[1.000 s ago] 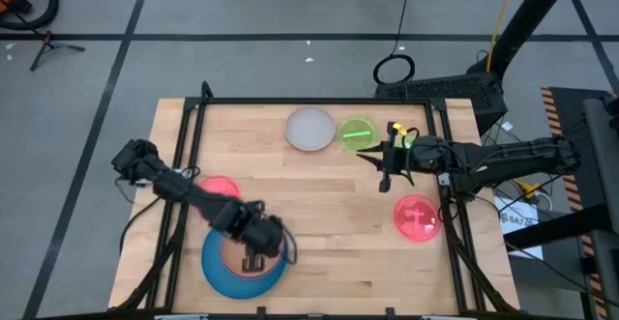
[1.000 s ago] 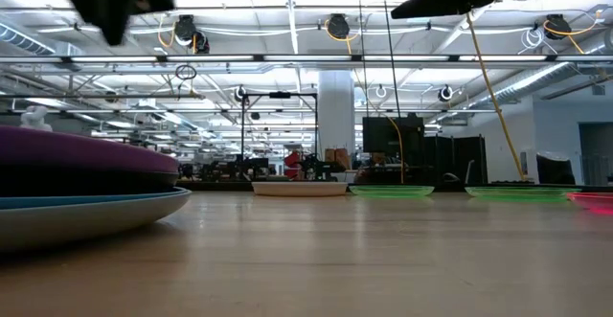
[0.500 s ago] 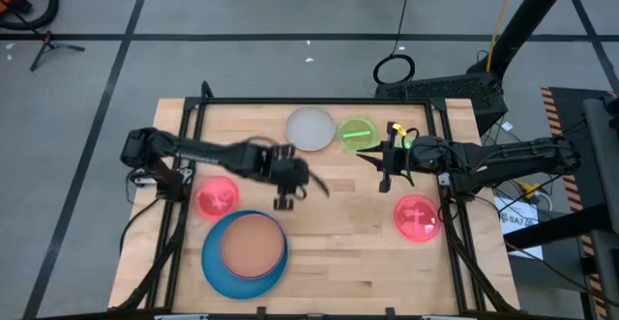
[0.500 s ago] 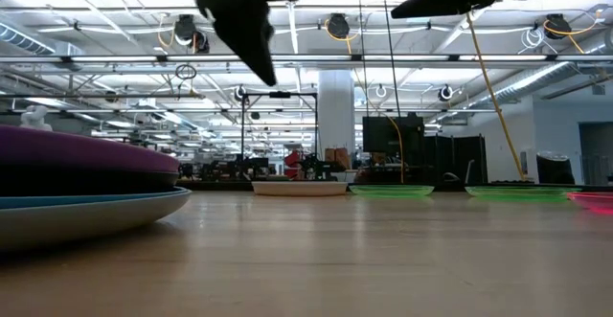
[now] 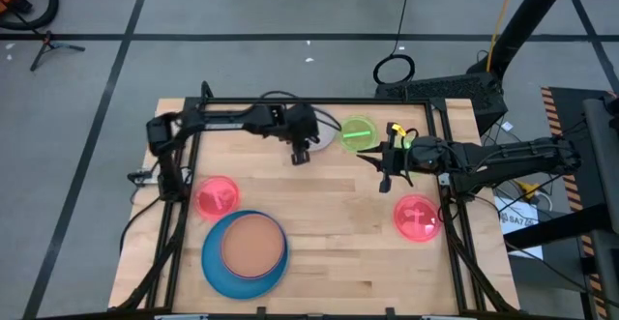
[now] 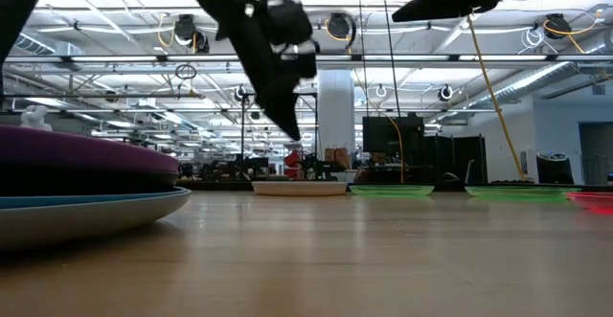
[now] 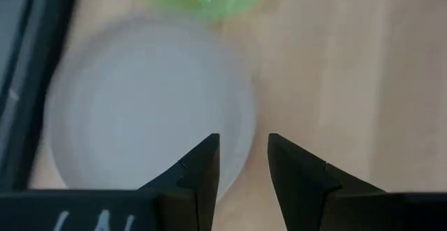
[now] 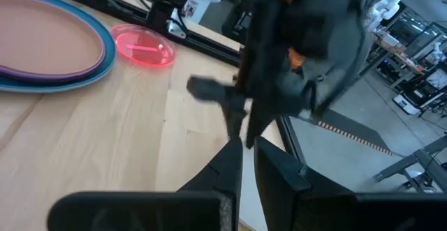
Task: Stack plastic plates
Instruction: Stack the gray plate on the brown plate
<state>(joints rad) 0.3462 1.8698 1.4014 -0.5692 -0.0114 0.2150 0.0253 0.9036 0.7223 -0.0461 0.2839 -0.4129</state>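
My left gripper [image 5: 302, 154] is open and hovers above the whitish plate [image 7: 140, 119], which lies flat near the table's far edge. In the left wrist view the plate's rim [image 7: 246, 137] shows between the fingers; in the low view the fingertips [image 6: 290, 130] stand clear above the plate [image 6: 299, 189]. The neon green plate [image 5: 356, 131] lies just right of it. A stack [image 5: 247, 252] sits at the near left: a blue plate below, purple in between, orange-brown on top. Pink plates lie at the left [image 5: 218, 196] and right [image 5: 418, 216]. My right gripper [image 5: 387, 170] waits, shut, right of centre.
A black metal frame [image 5: 309, 101] runs round the table's edges, close behind the whitish and green plates. Bare wood lies across the table's middle [image 5: 329, 214] between the stack and the right pink plate. My right arm [image 5: 493, 160] reaches in from the right edge.
My left gripper has swung up from over the stack at the near left, across the table toward the far edge, and now hangs over the whitish plate. The orange-brown plate has stayed on top of the stack.
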